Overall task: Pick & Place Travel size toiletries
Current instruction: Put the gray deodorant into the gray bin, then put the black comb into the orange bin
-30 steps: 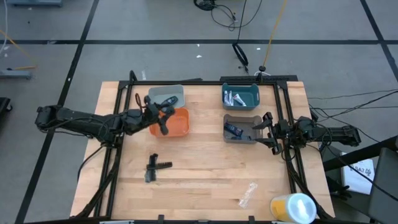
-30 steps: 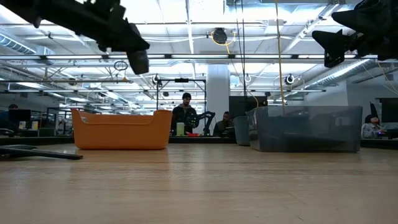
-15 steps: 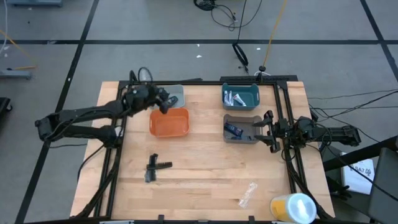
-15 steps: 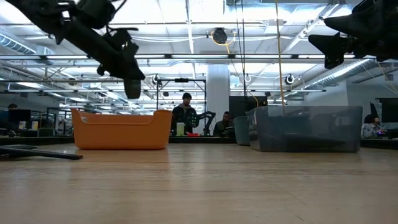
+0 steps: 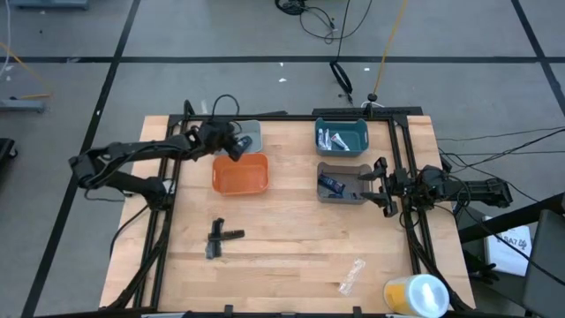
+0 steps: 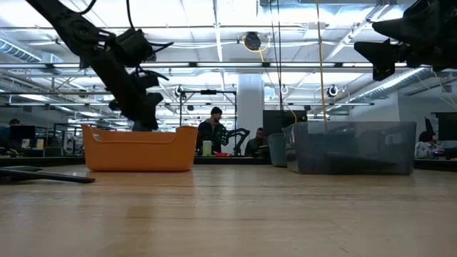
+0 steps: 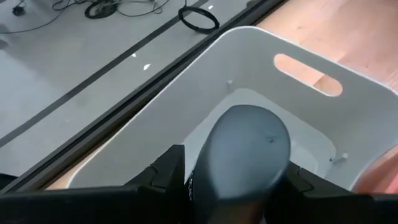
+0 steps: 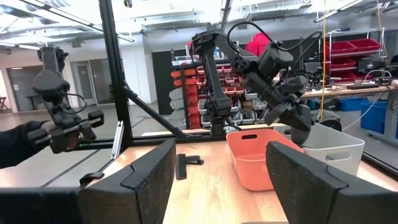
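Note:
My left gripper is shut on a dark grey oval piece and hangs over the white bin at the table's far left. It also shows in the right wrist view and the low view. My right gripper is open and empty beside the grey bin, which holds a dark blue tube. Silvery-white tubes lie in the teal bin. Black stick-shaped pieces lie on the table. The orange bin stands near the white one. My left gripper pinches the dark grey oval piece between its two fingers, which stand on the piece's two opposite sides. The fingers slant down from the table's left. The piece's rounded end sticks out past them, lifted clear above the white bin's floor.
A clear crinkled wrapper and a big yellow-and-white cylinder lie near the front right corner. Black frame rails run along the table's left and right sides. Bare wood lies in the table's middle. People stand in the room beyond.
My left gripper has gone from over the orange bin toward the table's far edge, to above the white bin, and has come down, still shut on the oval piece. My right gripper has kept still.

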### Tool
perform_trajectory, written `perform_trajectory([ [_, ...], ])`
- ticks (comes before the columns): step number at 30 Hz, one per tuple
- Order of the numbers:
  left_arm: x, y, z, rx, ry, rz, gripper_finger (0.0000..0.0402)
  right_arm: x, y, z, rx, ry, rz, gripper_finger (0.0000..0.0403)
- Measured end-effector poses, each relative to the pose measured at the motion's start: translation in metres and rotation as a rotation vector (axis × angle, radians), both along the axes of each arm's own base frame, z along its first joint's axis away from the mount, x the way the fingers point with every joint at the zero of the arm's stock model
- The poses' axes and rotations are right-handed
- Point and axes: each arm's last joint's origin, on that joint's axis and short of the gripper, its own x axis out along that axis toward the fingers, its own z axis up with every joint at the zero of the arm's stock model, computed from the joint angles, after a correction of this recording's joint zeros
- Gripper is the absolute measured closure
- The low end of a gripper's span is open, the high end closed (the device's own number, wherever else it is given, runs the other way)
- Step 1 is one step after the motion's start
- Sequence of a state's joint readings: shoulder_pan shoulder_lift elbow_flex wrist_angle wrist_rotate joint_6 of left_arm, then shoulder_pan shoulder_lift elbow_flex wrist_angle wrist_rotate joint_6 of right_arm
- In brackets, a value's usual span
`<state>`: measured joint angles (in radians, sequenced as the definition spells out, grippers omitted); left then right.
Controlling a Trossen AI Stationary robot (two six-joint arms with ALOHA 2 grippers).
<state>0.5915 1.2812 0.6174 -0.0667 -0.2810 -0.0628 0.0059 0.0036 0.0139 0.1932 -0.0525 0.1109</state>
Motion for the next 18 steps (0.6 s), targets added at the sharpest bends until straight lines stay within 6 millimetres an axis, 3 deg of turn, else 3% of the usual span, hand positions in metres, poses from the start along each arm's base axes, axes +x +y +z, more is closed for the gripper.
perform_trajectory([
  [9,0.002,0.0,-0.001,0.003,0.002,-0.007,0.0126,0.0,0.0,0.0,0.005,0.004,0.001,0.0165],
  [18,0.001,-0.007,0.011,0.072,0.011,-0.079,0.0082,0.0,0.0,0.0,0.008,0.005,0.002,0.0165],
])
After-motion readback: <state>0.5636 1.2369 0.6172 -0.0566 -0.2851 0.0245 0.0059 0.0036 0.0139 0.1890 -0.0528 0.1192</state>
